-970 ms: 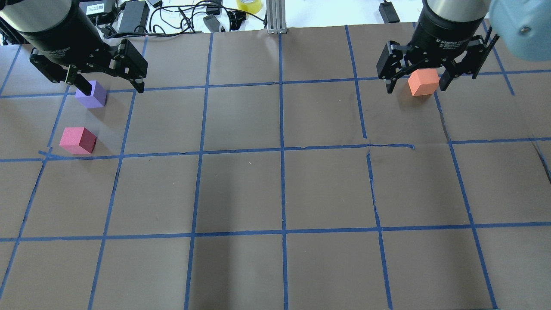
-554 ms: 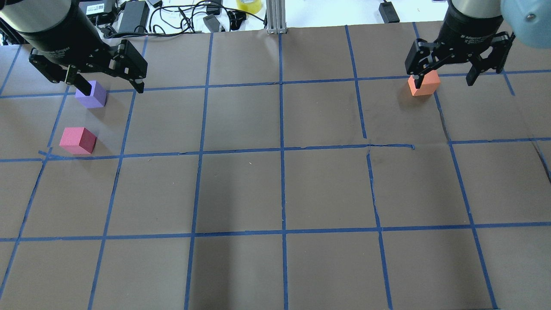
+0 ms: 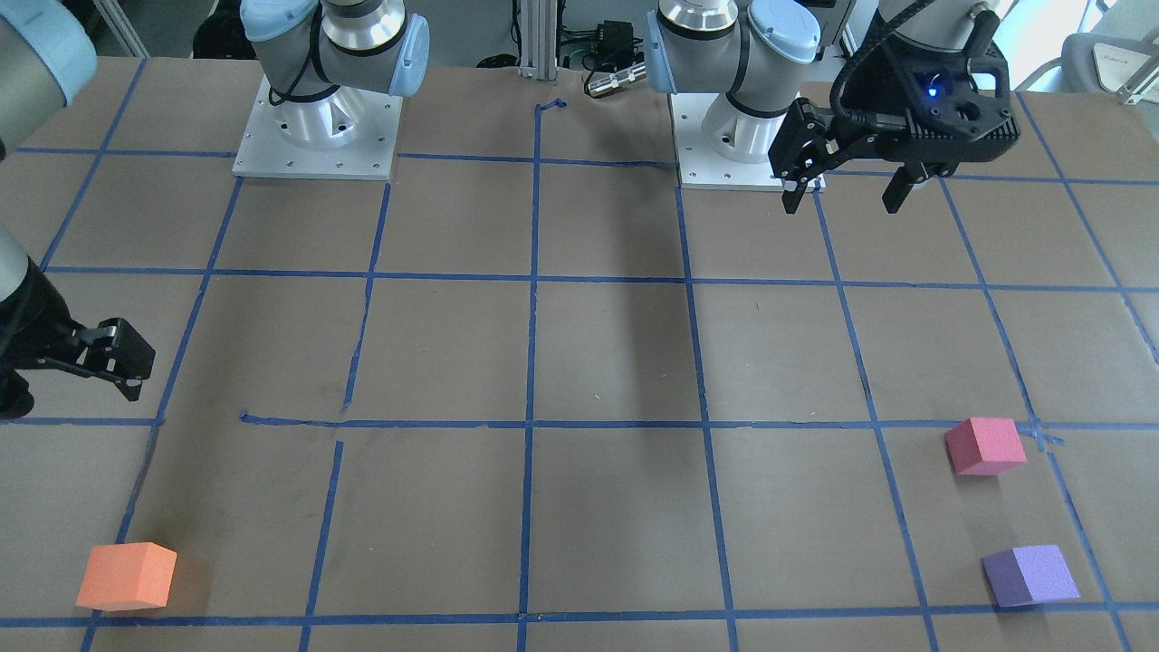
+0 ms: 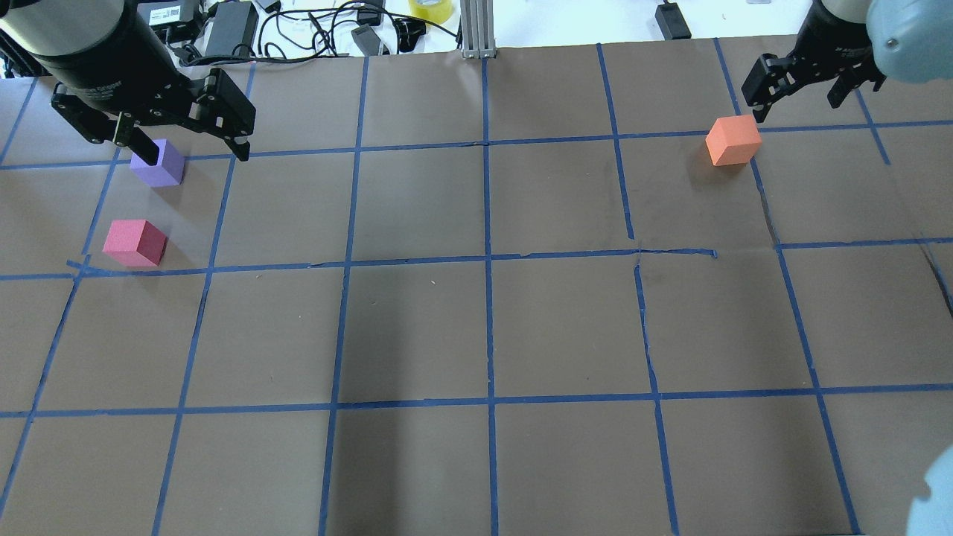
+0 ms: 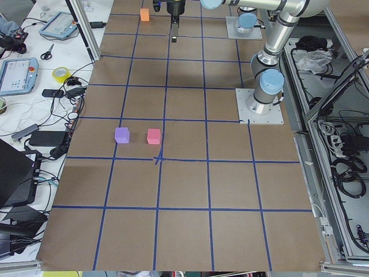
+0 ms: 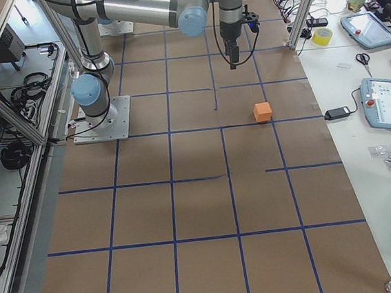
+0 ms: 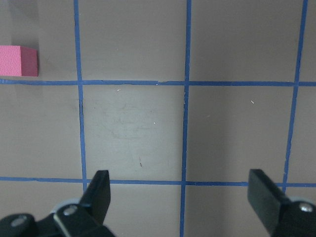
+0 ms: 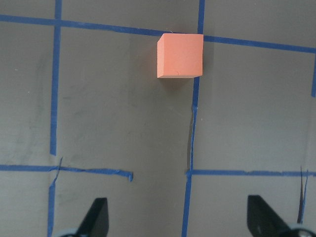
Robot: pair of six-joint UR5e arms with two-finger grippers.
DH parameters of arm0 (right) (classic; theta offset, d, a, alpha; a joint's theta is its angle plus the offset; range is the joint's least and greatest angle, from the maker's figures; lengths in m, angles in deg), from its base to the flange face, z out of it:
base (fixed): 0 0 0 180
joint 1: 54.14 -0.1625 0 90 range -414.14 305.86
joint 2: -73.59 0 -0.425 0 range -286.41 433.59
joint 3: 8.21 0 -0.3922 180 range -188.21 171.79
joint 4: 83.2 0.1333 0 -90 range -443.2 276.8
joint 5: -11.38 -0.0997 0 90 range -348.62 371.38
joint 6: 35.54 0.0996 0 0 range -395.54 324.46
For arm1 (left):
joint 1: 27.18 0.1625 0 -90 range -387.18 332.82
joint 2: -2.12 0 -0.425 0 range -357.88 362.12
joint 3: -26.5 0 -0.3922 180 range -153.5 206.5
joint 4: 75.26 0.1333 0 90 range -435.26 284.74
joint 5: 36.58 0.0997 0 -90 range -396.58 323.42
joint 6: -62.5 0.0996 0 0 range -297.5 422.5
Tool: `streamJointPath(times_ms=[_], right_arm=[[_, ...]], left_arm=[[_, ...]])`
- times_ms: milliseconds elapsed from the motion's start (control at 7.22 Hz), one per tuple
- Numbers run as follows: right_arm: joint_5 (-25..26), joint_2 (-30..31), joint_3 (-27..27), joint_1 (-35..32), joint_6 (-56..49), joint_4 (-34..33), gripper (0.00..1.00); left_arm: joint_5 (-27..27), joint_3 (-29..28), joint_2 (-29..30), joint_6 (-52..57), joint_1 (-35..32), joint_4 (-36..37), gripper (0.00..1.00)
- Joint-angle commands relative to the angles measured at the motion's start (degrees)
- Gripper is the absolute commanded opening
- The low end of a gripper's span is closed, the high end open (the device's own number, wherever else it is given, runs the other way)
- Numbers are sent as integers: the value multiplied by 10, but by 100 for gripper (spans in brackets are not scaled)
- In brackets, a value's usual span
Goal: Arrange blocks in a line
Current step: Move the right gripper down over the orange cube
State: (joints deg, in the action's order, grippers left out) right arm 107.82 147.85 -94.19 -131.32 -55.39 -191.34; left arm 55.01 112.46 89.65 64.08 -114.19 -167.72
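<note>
Orange matte foam cube, sharp-edged, at 2 o'clock on table; purple foam cube, pinkish-red foam cube at 10. Both wide apart, empty: left gripper, right gripper.

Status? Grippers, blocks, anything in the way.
Left gripper open, empty; right gripper open, empty. Purple block and pinkish-red block close together on robot's left, orange block alone far right; no line yet. No obstacle seen between them.

Brown-papered table gridded with blue tape; beyond it cables and, seemingly, a yellow tape roll.
</note>
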Motion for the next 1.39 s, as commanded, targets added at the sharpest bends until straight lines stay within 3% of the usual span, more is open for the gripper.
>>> streamJointPath(times_ms=[0,139,554,1247], right_arm=[[-59,-81,0,22,-38,-74,100],[-74,-111,11,29,-38,-76,100],[-72,-175,13,29,-45,-190,100],[-67,-215,29,31,-44,-211,100]], left_arm=[[1,0,1,0,0,0,100],[0,0,3,0,0,0,100],[0,0,4,1,0,0,100],[-1,0,-6,0,-2,-1,100]])
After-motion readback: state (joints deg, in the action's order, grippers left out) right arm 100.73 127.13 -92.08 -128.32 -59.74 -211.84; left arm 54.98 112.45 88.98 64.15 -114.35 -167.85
